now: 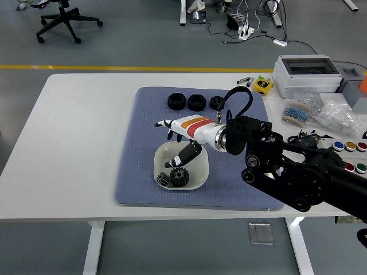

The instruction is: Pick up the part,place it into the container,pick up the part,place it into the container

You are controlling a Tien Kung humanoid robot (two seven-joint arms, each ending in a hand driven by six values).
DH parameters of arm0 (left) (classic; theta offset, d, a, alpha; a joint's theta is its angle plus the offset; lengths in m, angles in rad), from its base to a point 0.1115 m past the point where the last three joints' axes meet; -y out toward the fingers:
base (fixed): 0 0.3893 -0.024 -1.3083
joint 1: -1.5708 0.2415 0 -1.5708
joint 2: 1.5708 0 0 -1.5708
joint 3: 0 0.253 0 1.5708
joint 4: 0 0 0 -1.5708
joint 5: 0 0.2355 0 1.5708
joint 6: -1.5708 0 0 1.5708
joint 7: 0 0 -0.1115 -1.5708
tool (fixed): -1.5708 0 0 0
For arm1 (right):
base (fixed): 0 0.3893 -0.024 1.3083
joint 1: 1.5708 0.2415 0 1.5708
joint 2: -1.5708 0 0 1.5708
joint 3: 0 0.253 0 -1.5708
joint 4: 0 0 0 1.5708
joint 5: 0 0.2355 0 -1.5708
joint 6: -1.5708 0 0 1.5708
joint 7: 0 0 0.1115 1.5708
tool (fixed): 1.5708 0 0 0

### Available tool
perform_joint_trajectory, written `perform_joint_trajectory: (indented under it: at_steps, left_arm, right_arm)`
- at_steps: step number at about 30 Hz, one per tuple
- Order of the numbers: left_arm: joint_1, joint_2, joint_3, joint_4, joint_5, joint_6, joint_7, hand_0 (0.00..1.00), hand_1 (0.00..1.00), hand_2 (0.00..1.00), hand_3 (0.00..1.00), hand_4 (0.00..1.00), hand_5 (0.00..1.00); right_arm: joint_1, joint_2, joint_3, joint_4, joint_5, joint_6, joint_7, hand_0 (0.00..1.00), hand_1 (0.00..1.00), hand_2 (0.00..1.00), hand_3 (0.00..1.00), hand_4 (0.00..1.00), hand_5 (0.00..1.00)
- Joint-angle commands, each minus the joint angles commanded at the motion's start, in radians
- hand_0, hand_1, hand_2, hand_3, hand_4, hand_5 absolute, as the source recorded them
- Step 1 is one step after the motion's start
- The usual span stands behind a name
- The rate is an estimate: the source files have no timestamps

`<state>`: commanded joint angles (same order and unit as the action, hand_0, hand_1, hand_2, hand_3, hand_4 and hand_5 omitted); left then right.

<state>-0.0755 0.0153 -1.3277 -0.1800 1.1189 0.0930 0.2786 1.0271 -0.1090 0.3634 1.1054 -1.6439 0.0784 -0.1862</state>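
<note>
I am seeing my right robot hand [175, 133] hovering released, fingers spread, at frame centre above the white container [198, 175], where two black gear parts [174, 177] are lying. No readable writing.

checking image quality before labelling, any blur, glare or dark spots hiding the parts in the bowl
Head view: lighting is even and soft, with no glare on the white bowl. The two black gears in it are sharp, but their dark teeth merge together. The right hand above the bowl is slightly smeared, and its fingers cover part of the bowl.
</note>
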Motion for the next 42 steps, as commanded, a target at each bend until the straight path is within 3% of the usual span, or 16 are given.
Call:
perform_joint_trajectory:
  at_steps: [11,15,19,20,25,26,31,32,36,38,42]
  left_arm:
    - [0.003,-0.001,-0.002,0.000,0.002,-0.001,0.001,0.814,0.780,0.829,0.570,0.483,0.714]
    - [0.004,-0.002,-0.003,0.000,-0.001,0.001,0.000,0.814,0.780,0.830,0.570,0.483,0.713]
    - [0.000,-0.003,0.001,0.000,-0.006,0.001,-0.001,0.814,0.780,0.830,0.570,0.483,0.713]
    - [-0.001,-0.004,0.004,0.000,-0.011,0.002,-0.002,0.814,0.780,0.831,0.569,0.483,0.713]
    - [-0.007,-0.007,0.006,0.000,-0.014,0.003,-0.005,0.814,0.780,0.831,0.569,0.483,0.713]
    - [-0.009,-0.007,0.006,0.000,-0.014,0.003,-0.006,0.813,0.780,0.830,0.569,0.483,0.713]
    - [-0.015,-0.009,0.008,0.000,-0.019,0.004,-0.010,0.813,0.780,0.830,0.569,0.483,0.713]
    - [-0.016,-0.009,0.008,0.000,-0.020,0.004,-0.011,0.814,0.778,0.829,0.569,0.481,0.714]
    - [-0.016,-0.010,0.006,0.000,-0.015,0.001,-0.015,0.814,0.778,0.829,0.569,0.481,0.714]
    - [-0.016,-0.011,0.004,0.000,-0.011,0.000,-0.016,0.813,0.777,0.827,0.570,0.482,0.714]
    - [-0.013,-0.013,0.008,0.000,-0.019,0.000,-0.018,0.813,0.777,0.827,0.570,0.482,0.714]
  right_arm:
    - [-0.035,-0.043,0.062,-0.007,0.006,-0.045,0.014,0.450,0.596,0.787,0.998,0.998,0.459]
    - [-0.064,-0.075,0.107,-0.026,0.048,-0.099,0.037,0.494,0.616,0.783,0.998,0.984,0.456]
    - [-0.114,-0.128,0.155,-0.050,0.196,-0.197,0.100,0.494,0.616,0.783,0.998,0.984,0.456]
    - [-0.128,-0.145,0.166,-0.047,0.241,-0.223,0.129,0.596,0.684,0.819,0.998,0.979,0.464]
    - [-0.197,-0.222,0.243,0.023,0.449,-0.288,0.291,0.596,0.684,0.819,0.998,0.979,0.464]
    - [-0.209,-0.235,0.261,0.039,0.488,-0.292,0.314,0.724,0.770,0.860,0.990,0.998,0.603]
    - [-0.289,-0.310,0.385,0.130,0.703,-0.296,0.397,0.724,0.770,0.860,0.990,0.998,0.603]
    - [-0.302,-0.320,0.405,0.143,0.742,-0.295,0.402,0.746,0.779,0.875,0.998,0.998,0.752]
    - [-0.369,-0.352,0.487,0.204,0.911,-0.293,0.410,0.746,0.779,0.875,0.998,0.998,0.752]
    - [-0.407,-0.359,0.524,0.232,0.995,-0.289,0.410,0.790,0.814,0.881,0.970,0.998,0.797]
    - [-0.481,-0.357,0.584,0.276,1.161,-0.279,0.401,0.790,0.814,0.881,0.970,0.998,0.797]
